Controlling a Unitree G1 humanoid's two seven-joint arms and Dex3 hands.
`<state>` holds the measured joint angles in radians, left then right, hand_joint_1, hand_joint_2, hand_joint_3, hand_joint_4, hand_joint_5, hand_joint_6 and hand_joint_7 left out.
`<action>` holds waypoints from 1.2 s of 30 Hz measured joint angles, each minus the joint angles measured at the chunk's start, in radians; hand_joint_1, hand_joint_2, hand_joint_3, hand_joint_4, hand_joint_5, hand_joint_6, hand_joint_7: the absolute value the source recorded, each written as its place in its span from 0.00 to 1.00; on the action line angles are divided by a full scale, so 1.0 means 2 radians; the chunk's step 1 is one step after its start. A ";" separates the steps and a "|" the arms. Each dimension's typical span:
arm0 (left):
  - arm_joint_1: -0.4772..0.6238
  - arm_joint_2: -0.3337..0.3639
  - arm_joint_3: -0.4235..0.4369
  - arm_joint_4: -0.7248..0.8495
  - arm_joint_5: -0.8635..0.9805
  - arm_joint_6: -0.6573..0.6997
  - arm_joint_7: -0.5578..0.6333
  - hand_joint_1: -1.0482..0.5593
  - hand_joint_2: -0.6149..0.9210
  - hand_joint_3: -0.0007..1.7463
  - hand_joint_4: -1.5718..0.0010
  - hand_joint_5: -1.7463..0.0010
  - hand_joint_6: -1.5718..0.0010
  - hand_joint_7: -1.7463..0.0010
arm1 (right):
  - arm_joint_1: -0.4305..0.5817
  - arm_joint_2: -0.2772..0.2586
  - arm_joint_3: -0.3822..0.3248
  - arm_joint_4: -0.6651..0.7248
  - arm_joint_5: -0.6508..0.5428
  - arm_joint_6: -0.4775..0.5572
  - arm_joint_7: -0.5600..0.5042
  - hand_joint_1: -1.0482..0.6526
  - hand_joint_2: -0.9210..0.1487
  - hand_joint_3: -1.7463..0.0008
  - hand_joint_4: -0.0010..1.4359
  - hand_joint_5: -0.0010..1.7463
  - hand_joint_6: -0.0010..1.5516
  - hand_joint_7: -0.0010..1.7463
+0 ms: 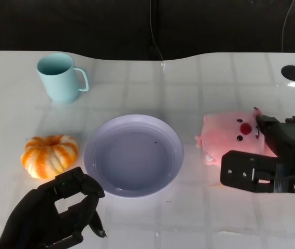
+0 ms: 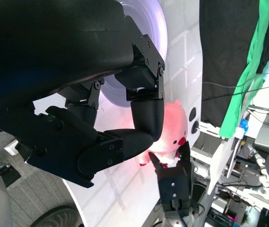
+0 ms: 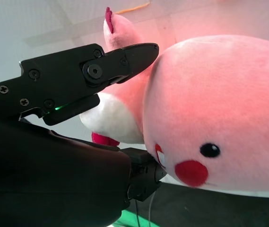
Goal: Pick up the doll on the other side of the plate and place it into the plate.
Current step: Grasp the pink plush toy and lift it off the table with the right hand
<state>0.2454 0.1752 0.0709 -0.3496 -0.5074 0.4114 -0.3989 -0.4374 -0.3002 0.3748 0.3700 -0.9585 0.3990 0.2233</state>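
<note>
The plate (image 1: pixel 133 154), a pale lilac round one, stands in the middle of the white surface (image 1: pixel 199 93), and I take it as the landmark. The pink doll (image 1: pixel 229 136) lies on the surface to the right of the plate, near its rim but not touching it, with its face turned to the camera of the head view. The right hand (image 1: pixel 271 155) is at the far side of the doll from the plate. Its black fingers (image 3: pixel 77 80) lie along the doll's body, one above and one under the head as the right wrist view shows, and they seem to touch the plush. If the hand really clamps the doll or only lies around it, I cannot tell.

The left hand (image 1: pixel 64 212) hangs in front of the plate on its left side, nearer to the robot. Its fingers are curled in and they hold nothing; the left wrist view shows the same bent fingers (image 2: pixel 143 118) with the doll (image 2: pixel 172 127) far behind them.

An orange pumpkin (image 1: pixel 49 154) sits just to the left of the plate. A light blue mug (image 1: pixel 59 77) stands behind the plate, to the left, well apart from it
</note>
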 measured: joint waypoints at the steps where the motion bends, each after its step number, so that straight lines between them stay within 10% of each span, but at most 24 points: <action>1: 0.001 0.000 0.000 0.000 0.000 0.000 0.000 0.39 0.85 0.49 0.57 0.00 0.58 0.20 | -0.004 0.000 0.001 0.009 0.006 -0.004 -0.003 0.15 0.00 0.95 0.00 0.18 0.08 0.00; 22: 0.005 0.003 0.004 -0.010 -0.001 0.004 0.000 0.39 0.85 0.48 0.57 0.00 0.58 0.20 | -0.139 0.046 0.034 0.282 0.097 -0.105 -0.078 0.16 0.00 0.96 0.17 0.06 0.17 0.01; 31: 0.007 0.003 0.003 -0.015 -0.001 0.006 0.001 0.38 0.86 0.47 0.57 0.00 0.57 0.22 | -0.192 0.068 0.061 0.377 0.103 -0.112 -0.099 0.29 0.00 0.99 0.39 0.04 0.41 0.03; 36: 0.008 0.003 0.004 -0.019 -0.001 0.006 0.001 0.39 0.86 0.46 0.57 0.00 0.57 0.21 | -0.193 0.068 0.062 0.394 0.111 -0.148 -0.139 0.43 0.00 0.98 0.68 0.10 0.67 0.07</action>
<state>0.2618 0.1810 0.0780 -0.3876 -0.5085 0.4234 -0.3970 -0.8229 -0.1651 0.4982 1.1588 -0.7372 0.1027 -0.0545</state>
